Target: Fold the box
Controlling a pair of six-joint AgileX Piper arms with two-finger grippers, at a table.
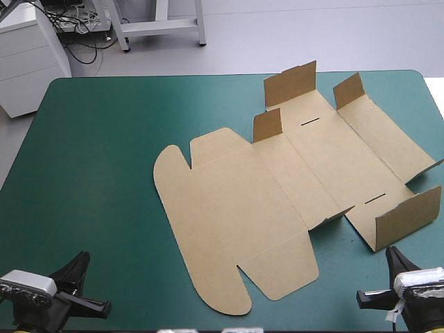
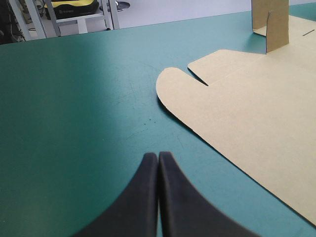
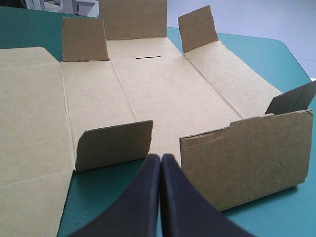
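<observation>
**Desk:** Where is the box?

**Me:** I see the box point(image 1: 277, 201) lying unfolded on the teal-green cover point(image 1: 90, 159). It runs from the middle of the table to the right, with its far end close to the far edge. It's one cut sheet of matte brown board, creased along straight score lines.

**Desk:** Shape?

**Me:** The end toward the left is a broad panel ending in rounded lobes point(image 2: 173, 89), each with a narrow notch beside it. Two thin dark slots point(image 1: 310, 123) are cut in the middle panel. Several short flaps stand up, and the rest lies flat.

**Desk:** Your grippers?

**Me:** My left gripper point(image 2: 158, 154) has its black fingers pressed together in one pointed arch with nothing between them. It sits over bare cover, with the rounded lobe ahead and apart from it. My right gripper point(image 3: 161, 155) is likewise closed and empty. Its tip is just short of the box's near edge, between a small raised flap point(image 3: 113, 143) and a wider flap point(image 3: 247, 158) with a kinked top edge.
</observation>
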